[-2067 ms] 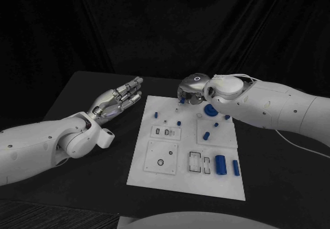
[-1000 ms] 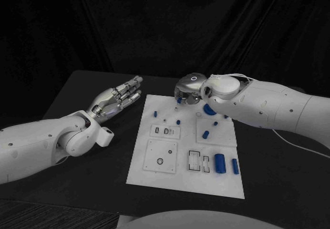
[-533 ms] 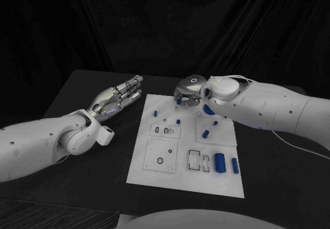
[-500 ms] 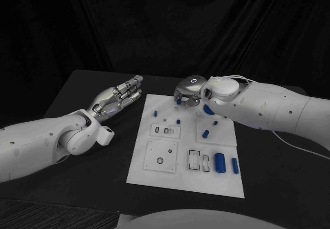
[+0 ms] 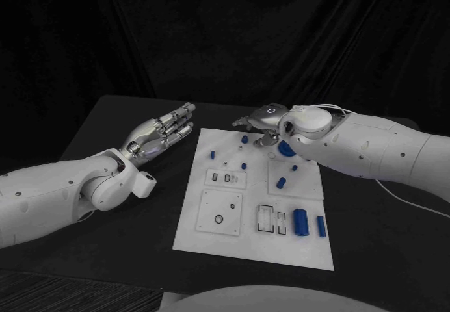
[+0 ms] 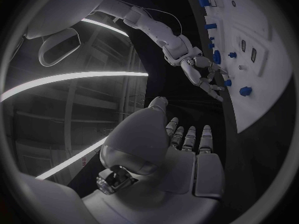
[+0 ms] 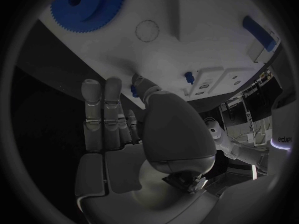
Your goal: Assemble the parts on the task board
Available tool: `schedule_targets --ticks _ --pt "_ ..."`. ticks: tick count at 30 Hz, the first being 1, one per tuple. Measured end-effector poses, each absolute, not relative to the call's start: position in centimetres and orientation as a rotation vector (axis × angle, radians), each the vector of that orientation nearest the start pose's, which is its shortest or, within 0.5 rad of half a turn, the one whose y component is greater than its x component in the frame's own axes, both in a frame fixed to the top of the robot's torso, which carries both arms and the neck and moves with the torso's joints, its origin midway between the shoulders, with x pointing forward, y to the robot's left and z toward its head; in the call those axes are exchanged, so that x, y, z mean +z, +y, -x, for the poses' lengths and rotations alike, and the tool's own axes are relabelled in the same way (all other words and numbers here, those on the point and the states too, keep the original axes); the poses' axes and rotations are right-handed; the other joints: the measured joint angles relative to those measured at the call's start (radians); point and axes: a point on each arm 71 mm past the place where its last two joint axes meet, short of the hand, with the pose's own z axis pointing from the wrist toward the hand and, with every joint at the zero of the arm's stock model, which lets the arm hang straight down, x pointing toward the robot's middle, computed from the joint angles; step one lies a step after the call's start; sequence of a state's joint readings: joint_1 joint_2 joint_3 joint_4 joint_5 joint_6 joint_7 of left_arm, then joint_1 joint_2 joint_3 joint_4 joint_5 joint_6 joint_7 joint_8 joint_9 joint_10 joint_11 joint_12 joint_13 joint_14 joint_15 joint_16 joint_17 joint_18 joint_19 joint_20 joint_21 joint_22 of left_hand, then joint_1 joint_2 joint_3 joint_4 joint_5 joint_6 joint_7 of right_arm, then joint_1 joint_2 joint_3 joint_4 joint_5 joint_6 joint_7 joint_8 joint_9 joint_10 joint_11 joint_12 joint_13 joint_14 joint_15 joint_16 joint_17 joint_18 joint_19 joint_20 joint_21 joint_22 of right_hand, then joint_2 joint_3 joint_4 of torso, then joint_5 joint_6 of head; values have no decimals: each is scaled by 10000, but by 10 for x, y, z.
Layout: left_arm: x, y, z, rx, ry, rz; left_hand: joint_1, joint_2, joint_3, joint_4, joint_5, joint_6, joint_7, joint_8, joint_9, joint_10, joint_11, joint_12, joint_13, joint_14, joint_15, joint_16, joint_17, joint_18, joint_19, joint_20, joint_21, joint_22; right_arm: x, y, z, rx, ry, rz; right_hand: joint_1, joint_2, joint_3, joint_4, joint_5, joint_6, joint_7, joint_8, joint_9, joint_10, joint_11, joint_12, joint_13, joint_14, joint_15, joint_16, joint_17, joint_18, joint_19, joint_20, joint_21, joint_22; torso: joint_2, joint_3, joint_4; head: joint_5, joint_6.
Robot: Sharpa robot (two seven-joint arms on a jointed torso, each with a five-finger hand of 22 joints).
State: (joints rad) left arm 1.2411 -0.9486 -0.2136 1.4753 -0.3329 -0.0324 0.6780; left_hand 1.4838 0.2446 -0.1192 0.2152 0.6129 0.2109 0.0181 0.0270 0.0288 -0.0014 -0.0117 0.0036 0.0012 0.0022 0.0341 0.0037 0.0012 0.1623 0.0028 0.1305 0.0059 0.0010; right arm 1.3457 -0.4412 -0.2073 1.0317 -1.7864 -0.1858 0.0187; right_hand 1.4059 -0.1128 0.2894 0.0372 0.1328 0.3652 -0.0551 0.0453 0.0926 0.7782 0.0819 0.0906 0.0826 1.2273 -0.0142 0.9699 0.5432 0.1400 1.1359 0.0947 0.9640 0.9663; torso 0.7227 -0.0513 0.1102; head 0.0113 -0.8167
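Observation:
The white task board (image 5: 246,242) lies in the middle of the table, with its far end (image 7: 156,55) under my right hand. At that far edge my right hand (image 5: 261,121) is down low with its fingers spread, holding nothing. A small blue peg (image 5: 244,138) stands on the board close to those fingers. My wrist partly hides a blue gear (image 5: 285,151), which is plain in the right wrist view (image 7: 87,2). Several more blue pieces sit further down, among them a large cylinder (image 5: 300,221). To the left of the board my left hand (image 5: 163,132) is raised, flat and empty.
The black table (image 5: 112,218) runs wide on the left under my left arm. My right arm (image 5: 375,153) crosses above the board's far right corner. Empty slots (image 5: 268,221) lie in the board's near half.
My right hand has spread its fingers and drawn back slightly from the board's far edge. The small blue peg it pinched now stands free on the board. The left hand has not moved.

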Motion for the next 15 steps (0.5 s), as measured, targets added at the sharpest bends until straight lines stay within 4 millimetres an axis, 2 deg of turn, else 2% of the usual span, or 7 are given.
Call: schedule_targets --ticks 3,5,7,10,12,14,15 --pt "-201 258 -464 -16784 15195 5842 0 0 26 26 0 0 0 0 0 31 30 0 -1 0 0 0 1 0 0 0 0 -1 -186 -130 -561 3690 15812 7137 37 37 -125 87 0 355 87 82 32 12 6 262 65 64 6 185 194 2 104 18 122 204 1 0 0 -24 13" --pt "-201 258 -465 -16776 15196 5846 0 0 26 26 0 0 0 0 0 31 30 0 -3 0 0 0 1 0 0 0 0 -1 -181 -134 -557 3842 15497 7062 76 76 -204 166 0 840 204 218 106 207 16 529 127 246 -12 353 384 1 305 6 302 407 1 -1 0 -29 27" --pt "-201 259 -464 -16761 15195 5855 0 0 26 26 0 0 0 0 0 31 31 0 -3 0 0 0 2 0 0 0 0 -1 -173 -141 -554 3949 15175 6981 26 126 -263 226 1 1650 317 426 234 406 -10 804 188 404 -38 505 569 3 495 -19 461 612 -1 -1 -1 -29 36" --pt "-201 261 -464 -16728 15189 5875 0 0 26 26 0 0 0 0 0 31 31 0 -3 0 0 0 3 0 0 0 0 -1 -160 -154 -550 4037 14685 6806 -104 255 -300 263 1 2503 488 607 337 901 -60 1300 324 460 -81 563 638 1 579 -73 507 762 -8 0 -18 1 39" --pt "-201 262 -464 -16713 15185 5884 0 0 25 26 0 0 0 0 0 31 30 0 -3 0 0 0 3 0 0 0 0 -1 -152 -164 -546 4068 14431 6688 -108 266 -269 349 2 3128 605 749 418 1328 -116 1683 456 498 -119 563 669 1 613 -107 507 837 -16 0 -33 11 49" --pt "-201 263 -464 -16704 15183 5889 0 0 29 22 0 9 9 0 0 31 30 0 -3 0 0 0 3 0 0 0 0 -1 -148 -173 -543 4084 14279 6591 -16 358 -243 374 -31 3388 808 768 425 2012 -252 2334 759 507 -154 563 602 2 613 -107 507 838 -24 -1 -41 -8 71" --pt "-201 263 -464 -16698 15182 5892 0 0 55 -3 0 38 37 0 0 31 30 0 -3 0 0 0 4 0 0 0 0 -1 -147 -177 -542 4061 14228 6540 -19 356 -251 367 -60 3473 891 770 425 2337 -344 2804 1025 482 -241 533 544 1 591 -131 471 831 -27 0 -46 -22 86"
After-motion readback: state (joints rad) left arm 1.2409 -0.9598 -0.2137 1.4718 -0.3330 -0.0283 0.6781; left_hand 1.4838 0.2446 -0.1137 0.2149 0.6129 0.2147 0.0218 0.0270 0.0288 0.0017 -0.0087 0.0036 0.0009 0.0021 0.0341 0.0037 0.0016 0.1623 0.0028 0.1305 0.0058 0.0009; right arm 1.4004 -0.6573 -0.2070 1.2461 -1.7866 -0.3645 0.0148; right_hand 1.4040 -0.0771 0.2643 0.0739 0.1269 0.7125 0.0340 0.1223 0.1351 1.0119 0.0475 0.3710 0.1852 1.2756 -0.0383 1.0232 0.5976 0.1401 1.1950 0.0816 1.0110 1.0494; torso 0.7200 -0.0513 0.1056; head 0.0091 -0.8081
